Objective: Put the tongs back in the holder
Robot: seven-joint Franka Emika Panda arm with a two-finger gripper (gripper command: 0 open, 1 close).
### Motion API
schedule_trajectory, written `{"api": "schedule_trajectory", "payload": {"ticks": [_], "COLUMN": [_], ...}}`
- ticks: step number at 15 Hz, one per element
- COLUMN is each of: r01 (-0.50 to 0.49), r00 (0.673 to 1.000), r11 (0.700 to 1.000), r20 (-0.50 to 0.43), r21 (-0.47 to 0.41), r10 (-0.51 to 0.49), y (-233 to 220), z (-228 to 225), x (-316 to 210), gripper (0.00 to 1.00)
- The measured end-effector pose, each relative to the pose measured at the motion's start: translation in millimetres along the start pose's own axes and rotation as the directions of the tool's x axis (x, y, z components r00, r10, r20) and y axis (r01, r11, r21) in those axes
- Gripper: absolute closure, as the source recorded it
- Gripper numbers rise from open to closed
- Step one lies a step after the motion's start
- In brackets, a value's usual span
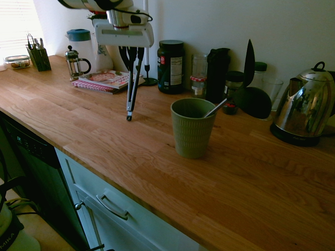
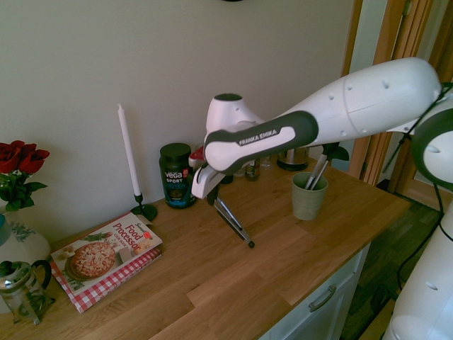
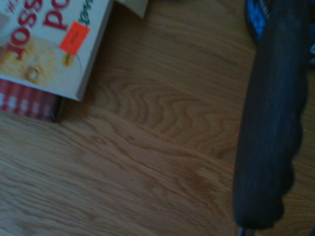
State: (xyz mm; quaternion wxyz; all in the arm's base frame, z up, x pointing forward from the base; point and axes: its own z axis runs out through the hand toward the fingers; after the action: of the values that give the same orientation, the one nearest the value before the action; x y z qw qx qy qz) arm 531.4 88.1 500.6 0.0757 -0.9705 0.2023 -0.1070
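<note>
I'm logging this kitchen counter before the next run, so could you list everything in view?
tongs: 1, dark, hanging from the tool, tips above the counter
holder: 1, olive green, mid-counter, silver handle inside
cookbook: 1, on a red-checked book, by the wall
candle: 1, white, in a dark stand
labelled jar: 1, dark, against the wall
kettle: 1, steel, far end
French press: 1, glass
roses: red
tool: 1, white, shut on the tongs

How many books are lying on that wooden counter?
2: a Food Processor cookbook lies on top of a red-checked book, stacked near the candle by the wall. Others may be hidden outside the views.
</note>
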Motion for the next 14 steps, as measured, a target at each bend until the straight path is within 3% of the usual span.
{"api": "schedule_trajectory", "payload": {"ticks": [6, 11, 14], "r01": [-0.027, -0.037, -0.076], "r00": [0.999, 0.998, 0.989], "r11": [0.992, 0.989, 0.987], "r20": [0.027, -0.049, -0.115], "r21": [0.127, 0.141, 0.139], "r10": [0.024, 0.045, 0.092], "y": [27, 43, 64], "z": [-96, -171, -240], "x": [-9, -26, -22], "gripper": [1.0, 1.0, 1.0]}}
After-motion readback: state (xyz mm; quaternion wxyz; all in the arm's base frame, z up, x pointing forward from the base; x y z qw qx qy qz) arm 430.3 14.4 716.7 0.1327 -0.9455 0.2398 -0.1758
